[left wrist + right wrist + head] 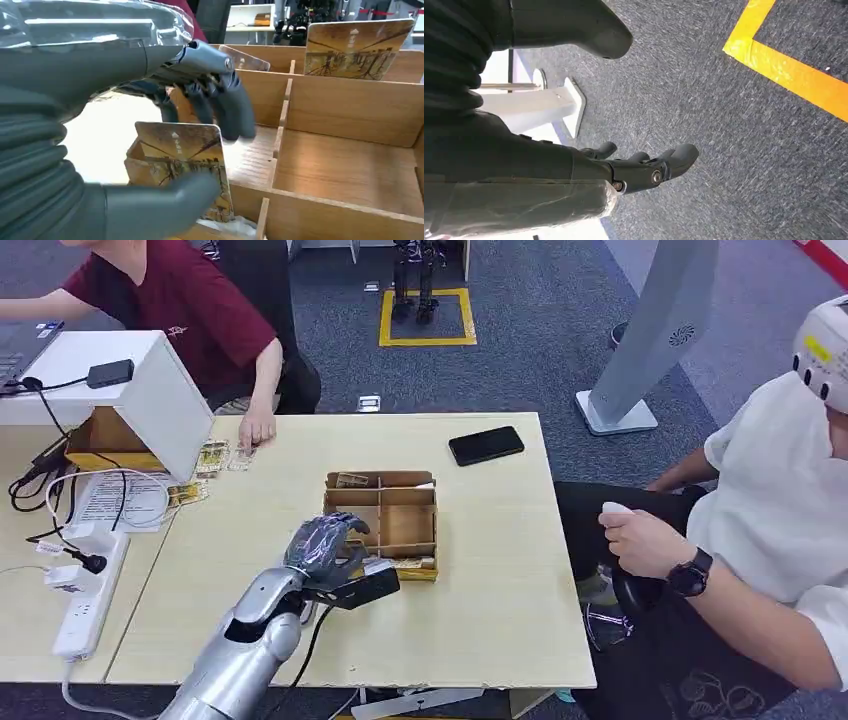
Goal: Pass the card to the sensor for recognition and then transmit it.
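people [170, 300]: 2 | phone [485, 445]: 1 | divided box [382, 510]: 1 | power strip [85, 605]: 1

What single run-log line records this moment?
left robot hand: reaching card in wooden box | right robot hand: hanging, empty

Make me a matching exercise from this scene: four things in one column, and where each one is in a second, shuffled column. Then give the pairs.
Things
1. black phone
2. white power strip
3. left hand
4. right hand

Places
A. hanging over grey carpet
B. at the wooden divided box, around a card
C. on the table's far right part
D. on the table to the left, cables plugged in

Pairs: 1-C, 2-D, 3-B, 4-A
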`<state>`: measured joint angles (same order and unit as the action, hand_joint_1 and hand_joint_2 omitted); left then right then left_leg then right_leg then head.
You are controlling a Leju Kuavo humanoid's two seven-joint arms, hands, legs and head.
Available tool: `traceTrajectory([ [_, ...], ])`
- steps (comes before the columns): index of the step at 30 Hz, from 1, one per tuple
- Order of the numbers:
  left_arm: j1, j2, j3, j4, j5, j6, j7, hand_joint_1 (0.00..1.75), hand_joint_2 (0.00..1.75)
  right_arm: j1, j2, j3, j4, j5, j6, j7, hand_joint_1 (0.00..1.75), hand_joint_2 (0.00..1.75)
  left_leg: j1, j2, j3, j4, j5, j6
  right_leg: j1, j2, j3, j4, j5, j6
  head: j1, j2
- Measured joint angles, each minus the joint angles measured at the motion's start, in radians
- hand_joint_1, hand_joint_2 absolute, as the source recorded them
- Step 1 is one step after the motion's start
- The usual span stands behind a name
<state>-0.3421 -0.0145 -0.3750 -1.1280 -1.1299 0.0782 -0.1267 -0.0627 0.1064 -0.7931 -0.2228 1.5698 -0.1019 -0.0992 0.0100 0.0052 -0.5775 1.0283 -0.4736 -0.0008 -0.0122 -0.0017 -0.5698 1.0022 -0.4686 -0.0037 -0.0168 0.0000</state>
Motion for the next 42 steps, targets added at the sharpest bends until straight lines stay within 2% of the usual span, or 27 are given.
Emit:
traceTrajectory([
  [27,-0.005,0.001,0.000,0.006,0.009,-0.002,-0.002,1.75,1.75,0.000,0.000,0.000,0.000,0.000,0.000,-0.006,0.00,1.75,0.000,0.000,0.000,0.000,0.000,0.000,0.000,0.000,0.000,0.000,0.000,0.000,0.000,0.000],
  [31,-0.009,0.002,0.000,0.005,0.029,-0.002,-0.022,1.75,1.75,0.000,0.000,0.000,0.000,0.000,0.000,-0.006,0.00,1.75,0.000,0.000,0.000,0.000,0.000,0.000,0.000,0.000,-0.001,0.000,0.000,0.000,0.000,0.000],
  [37,-0.070,0.027,-0.017,-0.045,0.048,-0.054,-0.027,1.75,1.75,0.000,0.000,0.000,0.000,0.000,0.000,-0.003,0.00,1.75,0.000,0.000,0.000,0.000,0.000,0.000,0.000,0.000,-0.001,0.000,0.000,0.000,0.000,0.000],
  [42,-0.105,0.048,-0.033,-0.073,0.051,-0.065,-0.026,1.75,1.75,0.000,0.000,0.000,0.000,-0.001,0.000,-0.009,0.00,1.75,0.000,0.000,0.000,0.000,0.000,0.000,0.000,0.000,-0.001,0.000,0.000,0.000,0.000,0.000],
])
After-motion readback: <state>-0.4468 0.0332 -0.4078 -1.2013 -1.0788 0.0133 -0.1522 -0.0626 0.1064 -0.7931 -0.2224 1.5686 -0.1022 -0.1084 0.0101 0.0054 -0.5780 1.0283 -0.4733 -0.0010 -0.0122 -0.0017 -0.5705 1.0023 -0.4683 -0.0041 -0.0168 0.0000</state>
